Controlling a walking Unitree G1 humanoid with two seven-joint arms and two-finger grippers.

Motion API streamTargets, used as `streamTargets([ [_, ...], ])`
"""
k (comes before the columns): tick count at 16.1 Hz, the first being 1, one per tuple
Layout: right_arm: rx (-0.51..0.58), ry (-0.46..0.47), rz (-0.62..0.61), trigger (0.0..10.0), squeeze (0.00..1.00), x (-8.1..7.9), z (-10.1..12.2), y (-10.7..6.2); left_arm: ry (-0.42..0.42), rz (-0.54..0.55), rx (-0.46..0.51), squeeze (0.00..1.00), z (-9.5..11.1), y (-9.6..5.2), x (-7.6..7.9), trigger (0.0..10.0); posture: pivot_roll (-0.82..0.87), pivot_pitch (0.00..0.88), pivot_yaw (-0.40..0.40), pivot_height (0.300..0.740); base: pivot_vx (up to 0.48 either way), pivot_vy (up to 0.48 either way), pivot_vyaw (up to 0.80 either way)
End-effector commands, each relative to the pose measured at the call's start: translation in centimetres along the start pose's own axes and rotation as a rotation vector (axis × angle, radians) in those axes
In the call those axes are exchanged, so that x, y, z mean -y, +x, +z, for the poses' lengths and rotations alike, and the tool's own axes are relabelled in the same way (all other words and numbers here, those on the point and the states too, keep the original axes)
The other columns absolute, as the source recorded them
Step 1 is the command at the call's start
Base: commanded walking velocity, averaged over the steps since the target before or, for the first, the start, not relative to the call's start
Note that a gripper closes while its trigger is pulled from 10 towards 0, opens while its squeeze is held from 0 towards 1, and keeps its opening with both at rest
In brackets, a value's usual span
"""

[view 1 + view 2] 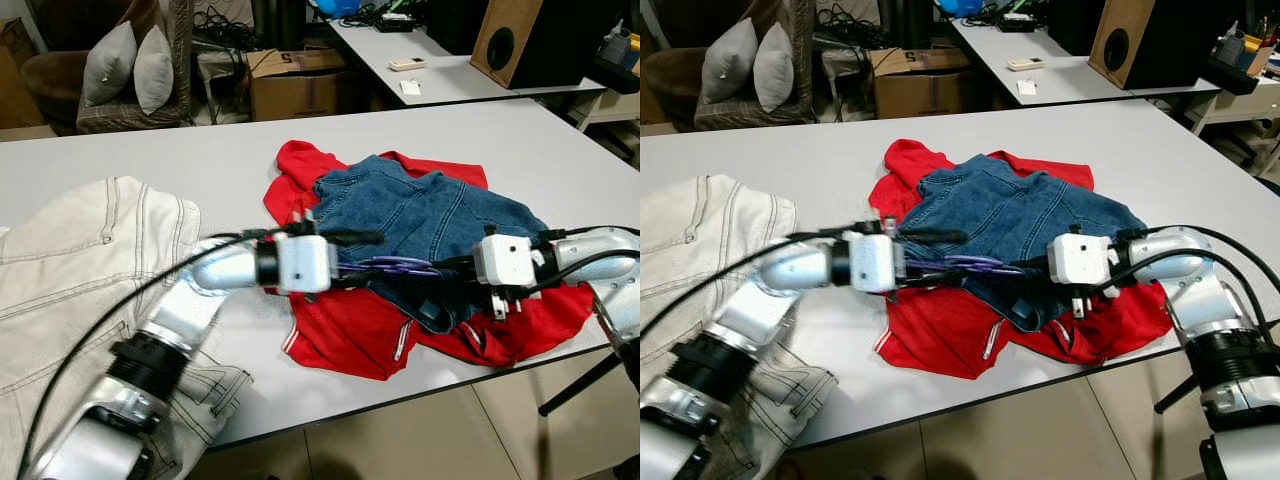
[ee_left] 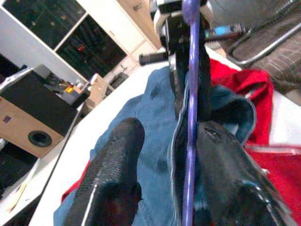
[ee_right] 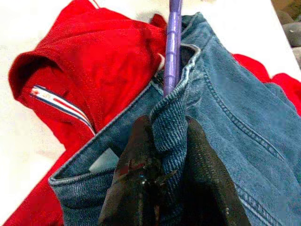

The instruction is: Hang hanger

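Observation:
A purple hanger lies level over a heap of clothes on the white table: a blue denim garment on top of a red garment. My left gripper comes in from the left and is open. In the left wrist view the hanger runs between its fingers, close against one of them. My right gripper reaches in from the right, shut on the denim waistband. The hanger's end goes into that waistband.
A cream denim garment covers the table's left side under my left arm. The table's front edge runs just below the red garment. Behind stand a second table with a speaker, a cardboard box and a chair with grey pillows.

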State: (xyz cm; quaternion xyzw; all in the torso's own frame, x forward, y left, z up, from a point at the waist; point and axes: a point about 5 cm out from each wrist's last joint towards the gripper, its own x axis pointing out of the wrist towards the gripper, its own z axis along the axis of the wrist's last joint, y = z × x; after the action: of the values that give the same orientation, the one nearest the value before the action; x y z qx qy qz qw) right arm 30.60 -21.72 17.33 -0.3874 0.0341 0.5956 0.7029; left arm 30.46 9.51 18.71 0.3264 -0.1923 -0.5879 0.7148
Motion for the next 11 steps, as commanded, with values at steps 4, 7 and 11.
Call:
streamTargets([
  [4,-0.013,0.043,-0.045,0.0,0.0,-1.1,-0.8,-1.5,0.013,0.111,-0.092,1.0,-1.0,-4.6,-2.6,10.0,-0.03,0.0,-0.009,0.74,0.0,0.0,0.0],
  [7,-0.014,0.067,-0.068,0.0,0.0,-1.6,-1.1,-2.0,0.004,0.151,-0.154,1.0,-1.4,-7.2,-3.7,10.0,-0.02,0.0,-0.012,0.74,0.0,0.0,0.0],
  [11,0.091,0.172,-0.277,0.0,0.0,-1.3,-0.9,-3.1,-0.08,0.385,-0.285,1.0,-2.8,-11.7,-5.2,10.0,-0.01,0.0,-0.016,0.74,0.0,0.0,0.0],
])
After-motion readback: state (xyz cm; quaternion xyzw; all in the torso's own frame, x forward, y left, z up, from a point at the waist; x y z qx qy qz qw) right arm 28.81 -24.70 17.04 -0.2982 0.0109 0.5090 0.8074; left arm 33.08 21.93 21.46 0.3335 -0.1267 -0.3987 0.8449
